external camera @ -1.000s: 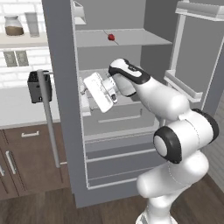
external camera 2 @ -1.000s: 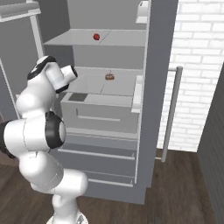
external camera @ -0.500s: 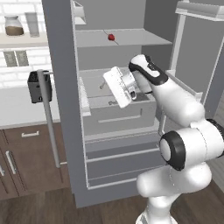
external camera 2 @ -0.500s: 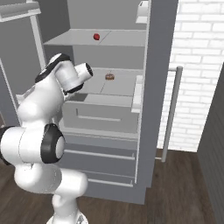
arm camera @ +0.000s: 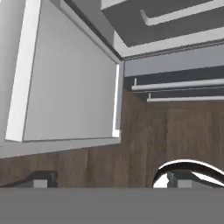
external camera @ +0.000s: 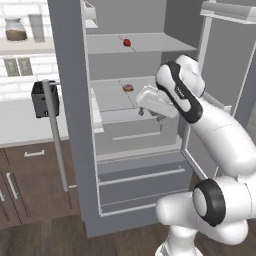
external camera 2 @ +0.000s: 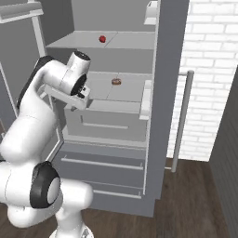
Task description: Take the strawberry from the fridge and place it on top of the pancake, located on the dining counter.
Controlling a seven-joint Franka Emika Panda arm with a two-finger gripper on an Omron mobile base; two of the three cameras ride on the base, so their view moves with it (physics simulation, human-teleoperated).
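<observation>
Over the last second my arm has swung across the front of the tall matte-grey two-door fridge [external camera: 135, 125], from its left half toward its right, and my forearm has sunk lower. That brings my hand to the middle shelf of the fridge, but not yet to the shelf above, so I judge the reach only half made.

Going left to right across the fridge: its left door stands wide with a long vertical bar handle [external camera: 55, 135]. Inside, the tiny bright-red strawberry [external camera: 127, 43] sits alone on the upper pale grey shelf, toward the middle; from the other side it shows as the same red dot [external camera 2: 102, 39]. One shelf down lies a brownish-pink ring-shaped doughnut-like thing [external camera: 128, 88], which I must not take. My two-finger gripper [external camera: 146, 111] hangs just right of that ring and well below the strawberry, its fingers spread wide and empty.

Much is hard to read. My own wrist camera points down past the fridge at the dark wooden floor [arm camera: 144, 131] and an open door's inner face, so it gives me no look at the fruit. My fingertips barely show there, and from the base they are small and partly lost against the drawer front. The pancake and the dining counter lie somewhere outside these pictures.
</observation>
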